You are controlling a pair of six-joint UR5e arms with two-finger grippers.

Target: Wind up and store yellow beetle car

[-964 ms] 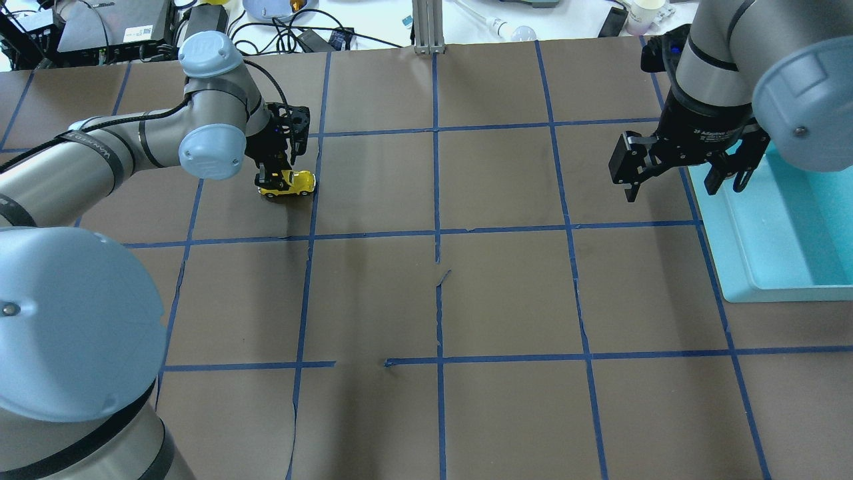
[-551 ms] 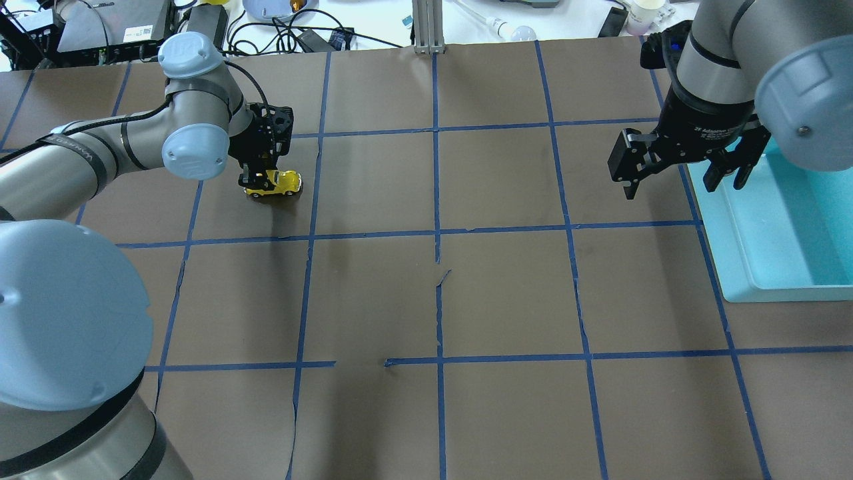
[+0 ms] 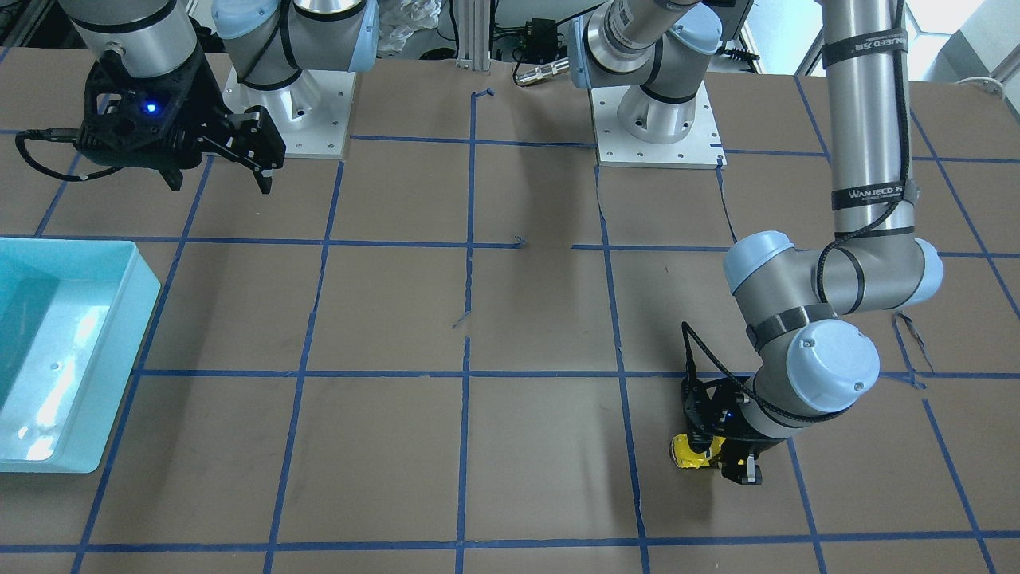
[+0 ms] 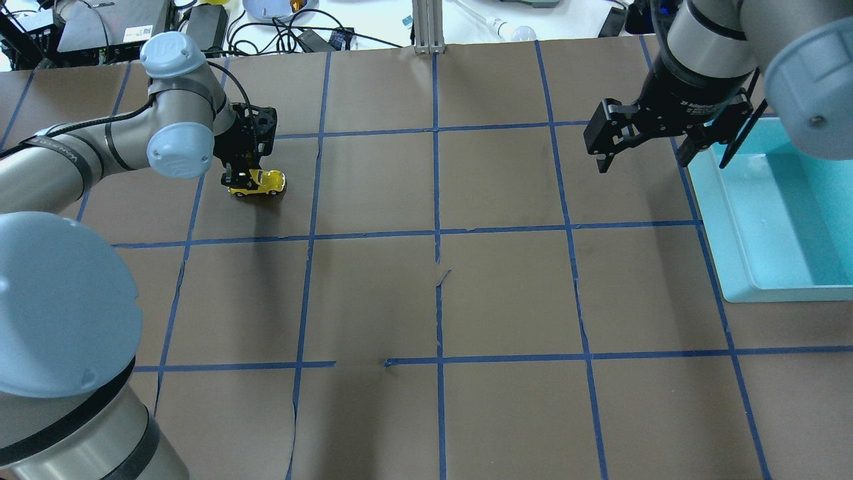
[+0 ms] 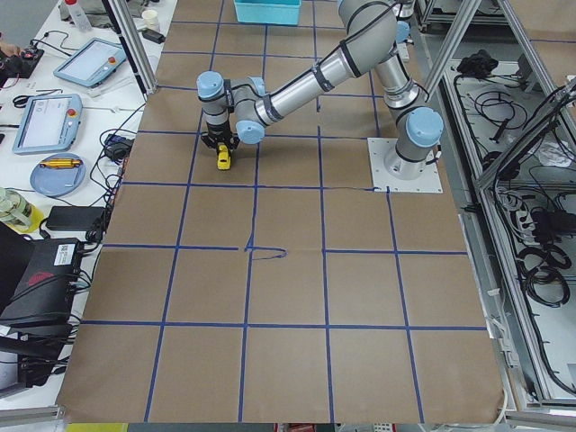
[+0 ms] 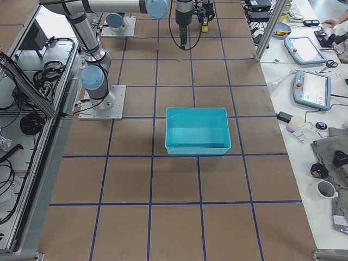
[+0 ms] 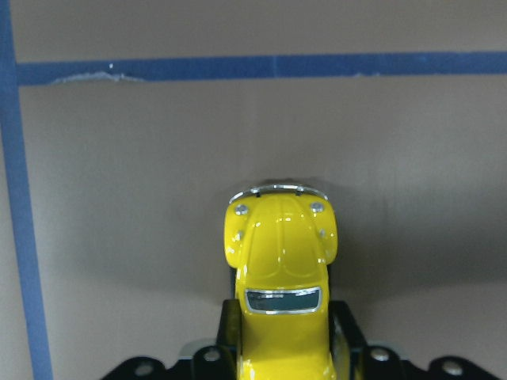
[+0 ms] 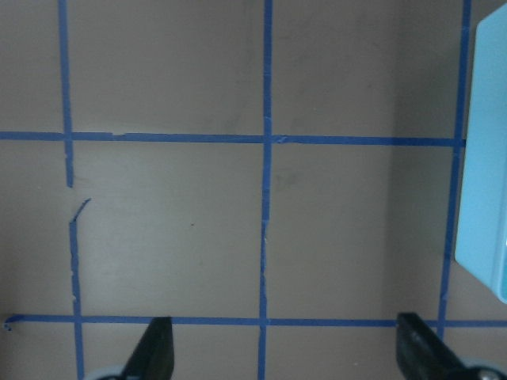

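The yellow beetle car (image 4: pixel 257 182) sits on the brown table at the far left. My left gripper (image 4: pixel 240 179) is shut on its rear end, low at the table. The car shows in the front-facing view (image 3: pixel 692 452) and in the left wrist view (image 7: pixel 280 269), nose pointing away from the fingers. It also shows in the exterior left view (image 5: pixel 222 159). My right gripper (image 4: pixel 643 153) is open and empty, high above the table beside the teal bin (image 4: pixel 776 220). Its two fingertips (image 8: pixel 154 352) show at the bottom of the right wrist view.
The teal bin stands at the right edge (image 3: pixel 72 335) and is empty (image 6: pixel 196 130). Blue tape lines grid the brown paper, with small tears near the middle (image 4: pixel 441 277). Cables and devices lie beyond the far edge (image 4: pixel 280 33).
My left gripper has dragged the car to the left along the table. My right gripper has moved up and a little left, away from the bin's near corner.
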